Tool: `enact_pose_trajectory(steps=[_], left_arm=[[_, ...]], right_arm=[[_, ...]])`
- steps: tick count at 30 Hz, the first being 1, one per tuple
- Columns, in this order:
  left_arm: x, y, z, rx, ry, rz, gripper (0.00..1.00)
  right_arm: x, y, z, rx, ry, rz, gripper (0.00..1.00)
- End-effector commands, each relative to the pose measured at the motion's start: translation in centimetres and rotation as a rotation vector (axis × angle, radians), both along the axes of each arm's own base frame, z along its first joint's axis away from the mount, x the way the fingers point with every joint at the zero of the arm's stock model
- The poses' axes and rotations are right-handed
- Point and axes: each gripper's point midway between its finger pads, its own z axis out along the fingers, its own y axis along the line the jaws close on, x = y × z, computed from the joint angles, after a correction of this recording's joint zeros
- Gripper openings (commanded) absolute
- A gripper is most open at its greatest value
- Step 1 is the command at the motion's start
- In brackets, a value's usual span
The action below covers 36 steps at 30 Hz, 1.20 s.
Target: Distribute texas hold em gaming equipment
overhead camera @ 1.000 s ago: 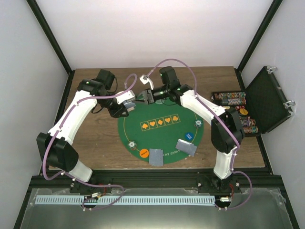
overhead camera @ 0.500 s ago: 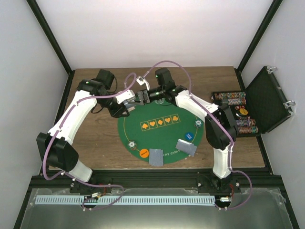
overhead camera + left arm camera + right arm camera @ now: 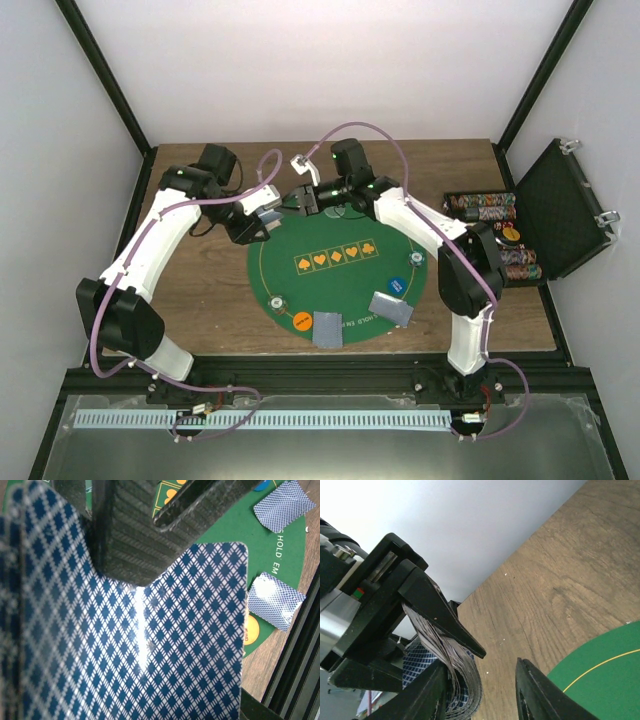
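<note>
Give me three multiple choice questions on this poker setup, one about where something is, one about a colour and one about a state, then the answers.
1. Where is the open black chip case?
A. In the far left corner
B. At the right edge of the table
C. In the middle of the near edge

2. What colour is the disc just left of the nearest face-down cards on the green mat?
A. Orange
B. Pink
C. Purple

3. What state are the left fingers in?
A. Open and empty
B. Shut on a poker chip
C. Shut on a deck of playing cards

Answers:
1 B, the case lies open at the table's right edge.
2 A, the disc shows orange against the green.
3 C, the left wrist view shows blue-patterned cards clamped under them.
</note>
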Motion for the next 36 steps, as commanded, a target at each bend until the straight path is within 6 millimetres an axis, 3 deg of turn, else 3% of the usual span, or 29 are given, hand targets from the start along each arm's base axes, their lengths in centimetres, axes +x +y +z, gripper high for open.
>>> enact_pose_trajectory(steps=[1, 5, 10, 12, 19, 24, 28, 36], left_arm=[[0.2, -0.3, 0.7, -0.025, -0.019, -0.007, 0.41], [0.3, -0.3, 0.6, -0.022, -0.019, -0.004, 0.41], [0.3, -0.4, 0.9, -0.033, -0.020, -0.004, 0.41], [0.2, -0.5, 1.2, -0.037, -0.020, -0.006, 0.41], [0.0, -0.9, 1.8, -0.070, -0.021, -0.020, 0.41], [0.1, -0.5, 1.5, -0.051, -0.024, -0.009, 0.40], [0.4, 0.0, 0.9, -0.022, -0.030, 0.008, 0.40], [0.6, 0.1, 0.6, -0.014, -0.029, 0.013, 0.40]], right_arm=[[-0.1, -0.5, 1.0, 0.005, -0.015, -0.011, 0.37], [-0.7, -0.3, 1.8, 0.035, -0.022, 0.031, 0.46], [-0.8, 1.2, 1.7, 0.031, -0.038, 0.055, 0.67], [-0.5, 1.8, 0.7, 0.021, -0.006, 0.064, 0.69], [0.2, 2.2, -0.1, -0.004, -0.016, 0.038, 0.71], [1.2, 0.6, -0.4, -0.050, -0.030, -0.043, 0.53], [1.2, -0.6, -1.0, -0.077, -0.027, -0.070, 0.45], [0.7, -0.6, -0.3, -0.068, -0.033, -0.052, 0.30]])
